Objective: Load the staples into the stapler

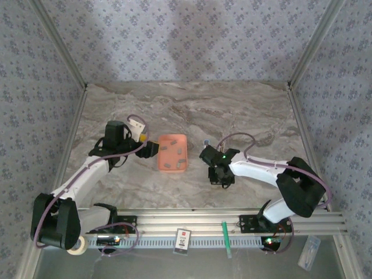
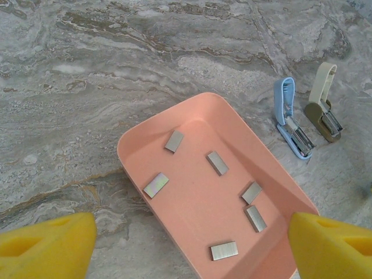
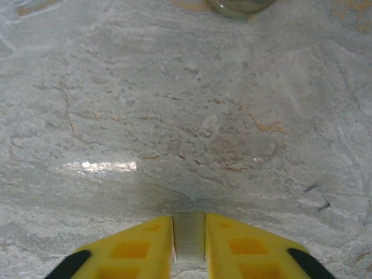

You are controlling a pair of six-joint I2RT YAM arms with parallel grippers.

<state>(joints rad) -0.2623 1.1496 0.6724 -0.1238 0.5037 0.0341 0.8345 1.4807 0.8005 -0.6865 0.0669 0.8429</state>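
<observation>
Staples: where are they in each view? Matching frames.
Top external: staples in the orange tray, centre.
Left wrist: six staples in the tray, lower centre.
Right wrist: one staple strip pinched in the right gripper, bottom centre.
Shared: marble tabletop.

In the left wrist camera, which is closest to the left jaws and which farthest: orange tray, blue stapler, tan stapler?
1. Orange tray, right in front, low in the middle.
2. Blue stapler, past the tray, on the right.
3. Tan stapler, right of the blue one.
</observation>
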